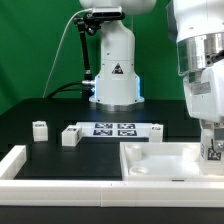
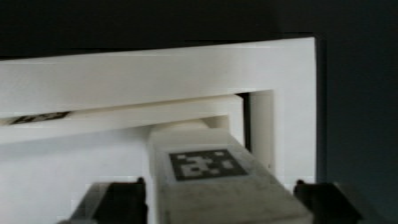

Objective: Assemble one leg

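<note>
My gripper (image 1: 212,146) is at the exterior view's right, opening around a leg (image 1: 214,152), a chunky white post with a marker tag. The leg stands upright at the right end of the large white panel (image 1: 160,160). In the wrist view the leg (image 2: 205,160) sits between my two dark fingers (image 2: 118,200), tag facing the camera. Its far end is at the recessed corner (image 2: 249,100) of the panel (image 2: 125,90). Whether it sits in the recess is hidden. The gripper (image 2: 217,196) opens on both sides of the leg.
Two more loose legs (image 1: 40,129) (image 1: 70,135) lie on the black table at the exterior view's left. The marker board (image 1: 115,129) lies behind the panel. A white L-shaped rail (image 1: 25,165) runs along the front left. The robot base (image 1: 112,70) stands at the back.
</note>
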`<state>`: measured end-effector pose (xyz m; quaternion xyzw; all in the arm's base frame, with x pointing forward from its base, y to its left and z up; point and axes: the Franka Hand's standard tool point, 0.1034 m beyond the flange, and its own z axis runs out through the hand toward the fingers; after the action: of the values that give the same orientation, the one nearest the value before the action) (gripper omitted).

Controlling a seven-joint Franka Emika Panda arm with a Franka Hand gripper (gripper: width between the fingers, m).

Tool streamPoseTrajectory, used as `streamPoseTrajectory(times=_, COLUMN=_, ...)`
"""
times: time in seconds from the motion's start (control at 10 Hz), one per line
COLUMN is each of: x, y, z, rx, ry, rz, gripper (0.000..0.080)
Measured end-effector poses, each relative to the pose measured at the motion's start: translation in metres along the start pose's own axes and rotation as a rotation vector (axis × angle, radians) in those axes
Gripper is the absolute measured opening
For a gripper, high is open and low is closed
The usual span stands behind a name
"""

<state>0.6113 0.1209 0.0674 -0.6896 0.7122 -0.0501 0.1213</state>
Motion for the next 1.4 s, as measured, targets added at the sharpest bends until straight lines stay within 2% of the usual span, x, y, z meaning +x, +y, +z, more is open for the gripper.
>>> streamPoseTrajectory(times=0.1, x=0.0015, y=-0.0004, z=-0.0001, rx=0.000, ry=0.001, rz=-0.069, gripper=0.0488)
streamPoseTrajectory(times=0.2, x=0.0017, y=-0.0004, z=-0.0001, rx=-0.001, ry=0.002, rz=-0.143, gripper=0.0613)
streamPoseTrajectory(times=0.3, x=0.0014, y=0.0000, z=0.0001, rx=-0.003, ry=0.002, rz=-0.252, gripper=0.0638)
streamPoseTrajectory(times=1.1, x=-0.0011, y=-0.0047, z=-0.0003, rx=-0.079, ry=0.031, rz=-1.216, gripper=0.0649)
streamPoseTrajectory(times=1.2, x=-0.0002, y=-0.0050, z=-0.0004, rx=-0.083, ry=0.028, rz=-1.310, gripper=0.0649)
streamPoseTrajectory(times=1.4, x=0.0006, y=-0.0050, z=-0.0002, rx=-0.086, ry=0.023, rz=-1.418, gripper=0.0397)
